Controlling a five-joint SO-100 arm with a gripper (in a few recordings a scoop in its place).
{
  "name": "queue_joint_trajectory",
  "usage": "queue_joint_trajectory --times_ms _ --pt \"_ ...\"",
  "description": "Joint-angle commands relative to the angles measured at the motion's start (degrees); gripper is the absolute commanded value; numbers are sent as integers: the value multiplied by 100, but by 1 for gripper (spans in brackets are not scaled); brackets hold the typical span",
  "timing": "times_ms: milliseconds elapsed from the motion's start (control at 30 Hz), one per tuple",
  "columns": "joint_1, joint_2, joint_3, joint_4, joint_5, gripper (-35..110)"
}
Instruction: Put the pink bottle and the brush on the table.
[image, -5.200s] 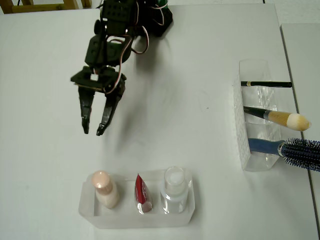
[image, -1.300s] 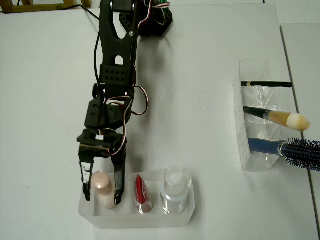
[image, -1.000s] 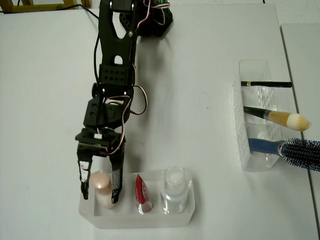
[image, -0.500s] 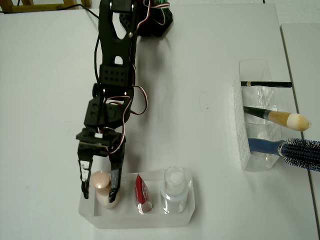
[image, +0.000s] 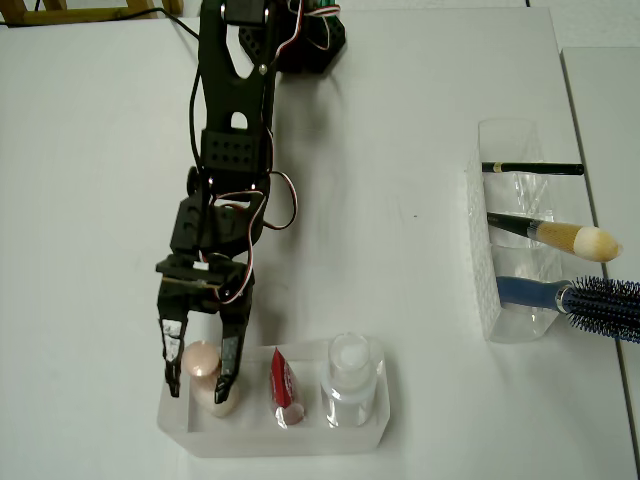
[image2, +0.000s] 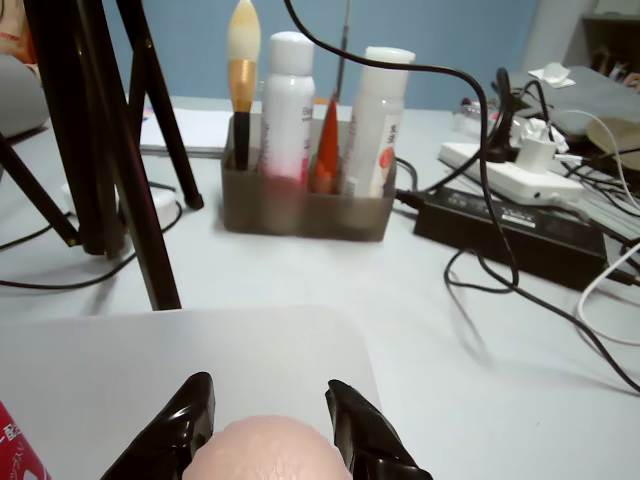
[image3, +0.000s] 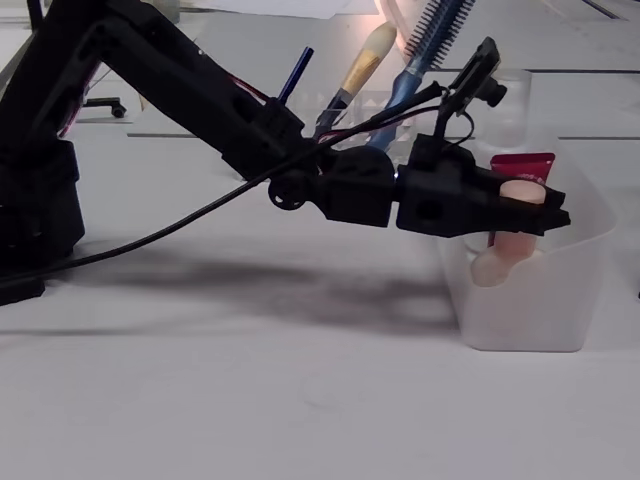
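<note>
At the left end of the clear tray (image: 300, 443), the pincer (image: 199, 382) is now closing around the pink bottle (image: 208, 375) at its cap, not yet gripping it; the bottle is still in the tray, cap up, long axis leaning slightly. Across the counter (image: 400, 260), the brush (image: 555, 234) lies in the right-hand holder (image: 485, 260), bristles pointing right.
</note>
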Motion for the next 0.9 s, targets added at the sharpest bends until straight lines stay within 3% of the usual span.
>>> queue_joint_trajectory --times_ms 0,467,867 --pt "88 35 35 -229 -62 14" --pt "88 -18 167 -387 -79 1" --pt "132 712 545 35 167 0"
